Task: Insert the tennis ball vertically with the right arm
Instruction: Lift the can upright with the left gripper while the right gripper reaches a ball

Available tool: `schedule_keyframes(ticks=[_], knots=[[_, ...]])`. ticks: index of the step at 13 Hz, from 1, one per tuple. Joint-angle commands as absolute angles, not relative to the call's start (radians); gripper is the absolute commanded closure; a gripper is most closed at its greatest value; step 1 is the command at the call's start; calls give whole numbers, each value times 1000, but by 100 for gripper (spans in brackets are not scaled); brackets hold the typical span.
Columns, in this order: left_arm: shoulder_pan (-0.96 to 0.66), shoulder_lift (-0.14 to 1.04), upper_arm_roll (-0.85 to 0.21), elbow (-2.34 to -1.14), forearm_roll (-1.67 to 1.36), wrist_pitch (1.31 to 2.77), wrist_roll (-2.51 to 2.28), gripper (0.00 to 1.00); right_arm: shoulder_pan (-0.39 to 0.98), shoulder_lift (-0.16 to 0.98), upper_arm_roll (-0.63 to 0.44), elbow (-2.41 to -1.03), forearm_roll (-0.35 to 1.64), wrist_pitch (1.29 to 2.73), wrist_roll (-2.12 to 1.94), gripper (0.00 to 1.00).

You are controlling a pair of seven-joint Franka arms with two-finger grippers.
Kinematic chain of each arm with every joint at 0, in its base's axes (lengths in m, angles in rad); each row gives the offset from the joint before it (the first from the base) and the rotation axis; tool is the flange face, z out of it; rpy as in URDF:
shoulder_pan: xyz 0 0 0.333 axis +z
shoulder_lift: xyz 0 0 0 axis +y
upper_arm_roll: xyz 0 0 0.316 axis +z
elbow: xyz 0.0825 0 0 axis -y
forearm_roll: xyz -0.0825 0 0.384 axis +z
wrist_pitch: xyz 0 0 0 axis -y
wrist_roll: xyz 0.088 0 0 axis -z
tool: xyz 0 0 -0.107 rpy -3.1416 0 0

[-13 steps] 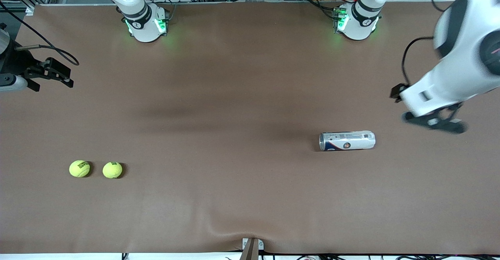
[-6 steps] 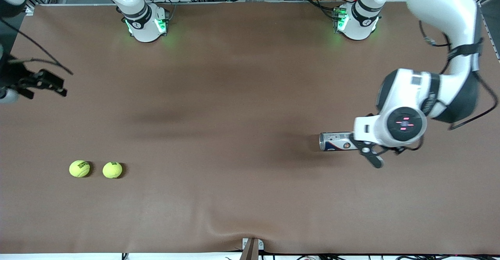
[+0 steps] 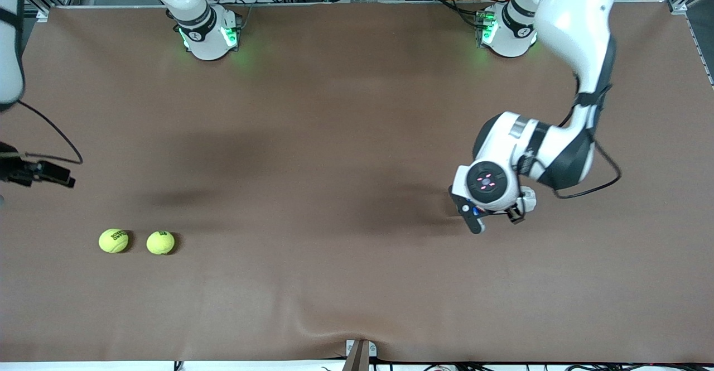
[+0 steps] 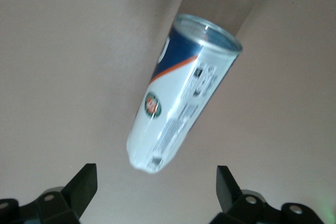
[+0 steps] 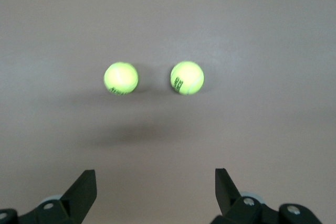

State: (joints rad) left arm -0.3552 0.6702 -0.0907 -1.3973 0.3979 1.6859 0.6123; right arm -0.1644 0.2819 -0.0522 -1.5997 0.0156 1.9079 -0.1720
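Two yellow-green tennis balls (image 3: 114,241) (image 3: 160,242) lie side by side on the brown table near the right arm's end. They also show in the right wrist view (image 5: 121,78) (image 5: 187,77). My right gripper (image 5: 154,173) is open and empty, up in the air short of the balls; in the front view it (image 3: 51,173) is at the picture's edge. A white and blue ball can (image 4: 181,95) lies on its side, its open end (image 4: 207,32) pointing away from my left gripper. My left gripper (image 4: 156,167) is open over the can's closed end. In the front view the left wrist (image 3: 486,184) hides most of the can (image 3: 529,197).
Both arm bases (image 3: 209,33) (image 3: 507,30) stand along the table's edge farthest from the front camera. A small metal bracket (image 3: 360,351) sits at the edge nearest it. The brown table cover (image 3: 312,136) is bare between the balls and the can.
The left arm has swung in from the table's end and now hangs over the can. The right gripper has moved nearer to the two balls.
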Motion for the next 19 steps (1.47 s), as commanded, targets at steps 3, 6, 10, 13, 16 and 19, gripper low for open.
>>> schedule_keyframes(ticks=[3, 6, 10, 13, 16, 19], knots=[[-391, 730, -84, -1382, 491, 1695, 569, 0, -193, 425, -40, -1555, 6, 2031, -212, 0], [-408, 775, -86, -1382, 534, 1706, 509, 0, -212, 501, -40, -1555, 8, 2126, -239, 0], [-428, 825, -84, -1387, 541, 1733, 486, 0, -222, 621, -40, -1554, 6, 2244, -270, 0], [-431, 853, -84, -1387, 558, 1752, 471, 0, -222, 670, -40, -1554, 8, 2319, -268, 0], [-431, 867, -86, -1388, 577, 1759, 454, 0, -224, 709, -40, -1554, 9, 2385, -268, 0], [-430, 868, -86, -1399, 578, 1785, 454, 0, -224, 747, -40, -1554, 18, 2404, -265, 0]])
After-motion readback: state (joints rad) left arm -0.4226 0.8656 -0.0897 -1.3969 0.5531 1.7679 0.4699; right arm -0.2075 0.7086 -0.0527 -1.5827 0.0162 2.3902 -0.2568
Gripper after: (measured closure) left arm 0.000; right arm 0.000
